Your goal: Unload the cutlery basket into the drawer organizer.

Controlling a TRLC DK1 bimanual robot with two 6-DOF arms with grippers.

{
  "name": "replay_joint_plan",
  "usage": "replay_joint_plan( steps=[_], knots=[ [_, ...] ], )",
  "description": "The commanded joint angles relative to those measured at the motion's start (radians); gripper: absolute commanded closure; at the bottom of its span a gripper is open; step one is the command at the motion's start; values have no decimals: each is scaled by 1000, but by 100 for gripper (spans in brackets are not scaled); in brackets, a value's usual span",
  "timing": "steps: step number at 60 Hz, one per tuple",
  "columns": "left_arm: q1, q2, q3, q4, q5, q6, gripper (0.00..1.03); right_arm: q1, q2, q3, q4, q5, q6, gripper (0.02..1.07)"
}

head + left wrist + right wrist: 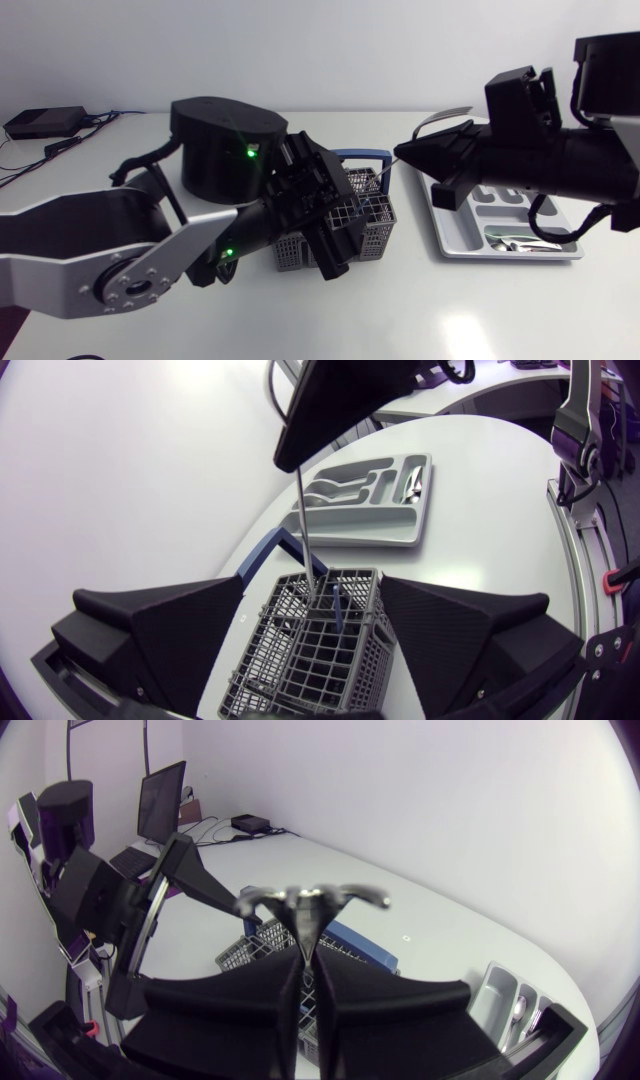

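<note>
From above, my left jaws hang open above the cutlery basket (372, 228), a grey plastic lattice box with a blue handle (362, 155), standing mid-tabletop (330, 320). My right jaws, closed to a point above the basket's far side, pinch a thin metal utensil (440, 117) whose curved bright end sticks up behind them. Near the basket, on my right, lies the drawer organizer (455, 238), a pale moulded tray with smooth rounded compartments and a few shiny pieces (515, 240) in it. In the left wrist view my broad matte fingers (180, 635) stand wide apart, with the basket below and beyond them. The utensil's slim shaft (303, 520) hangs straight from the right jaws, its lower end down among the lattice cells beside a blue-handled item (338, 615). In the right wrist view my two wedge fingers (230, 1010) press flat together on the utensil; what kind it is I cannot tell.
</note>
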Motion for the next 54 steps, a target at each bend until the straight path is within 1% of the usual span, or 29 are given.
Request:
replay_joint_plan(
  steps=[1,7,15,19,23,29,32,36,42,46,54],
  knots=[
    [-23,47,41,37,-29,-17,9,-24,-6,45,-27,-34,50,101],
    [-33,95,66,87,-78,-20,12,-33,-7,57,-44,-62,67,101],
    [-28,129,101,109,-92,-37,12,-39,-12,56,-54,-78,71,101],
    [-22,144,116,121,-94,-45,22,-39,-16,53,-61,-83,71,101],
    [-14,164,135,124,-94,-45,27,-37,-20,51,-62,-83,71,101],
    [-8,179,144,139,-94,-46,39,-37,-23,50,-64,-85,73,101],
    [-8,184,145,147,-94,-46,43,-37,-24,50,-64,-85,73,101],
    [-7,190,147,152,-94,-46,45,-39,-26,47,-65,-85,73,101],
    [-7,196,148,161,-94,-46,59,-42,-27,45,-64,-85,73,101],
    [-5,198,147,162,-94,-48,63,-44,-29,45,-65,-85,74,101],
    [-4,198,142,170,-94,-57,74,-44,-30,44,-65,-85,79,101]
  ],
)
